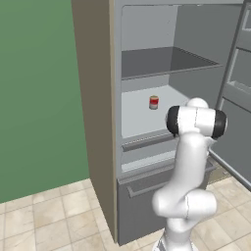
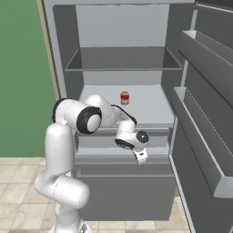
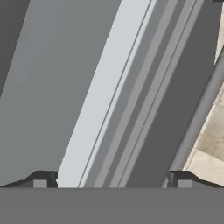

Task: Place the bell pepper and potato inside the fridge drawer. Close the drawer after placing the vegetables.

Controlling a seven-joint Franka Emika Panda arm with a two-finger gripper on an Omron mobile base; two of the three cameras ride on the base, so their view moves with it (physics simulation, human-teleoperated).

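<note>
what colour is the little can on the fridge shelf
Red with a white band, the can shows best in the right base view.

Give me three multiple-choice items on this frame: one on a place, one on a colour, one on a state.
1. Where does the can stand?
A. on the floor
B. on the pale fridge shelf
C. in the door rack

2. What colour is the wall beside the fridge?
A. green
B. blue
C. white

3. How is the hand?
A. shut on the can
B. shut, empty
C. open, empty

Key: B, the can sits upright on the shelf; A, the wall is plain green; C, its fingertips stand wide apart with nothing between.
</note>
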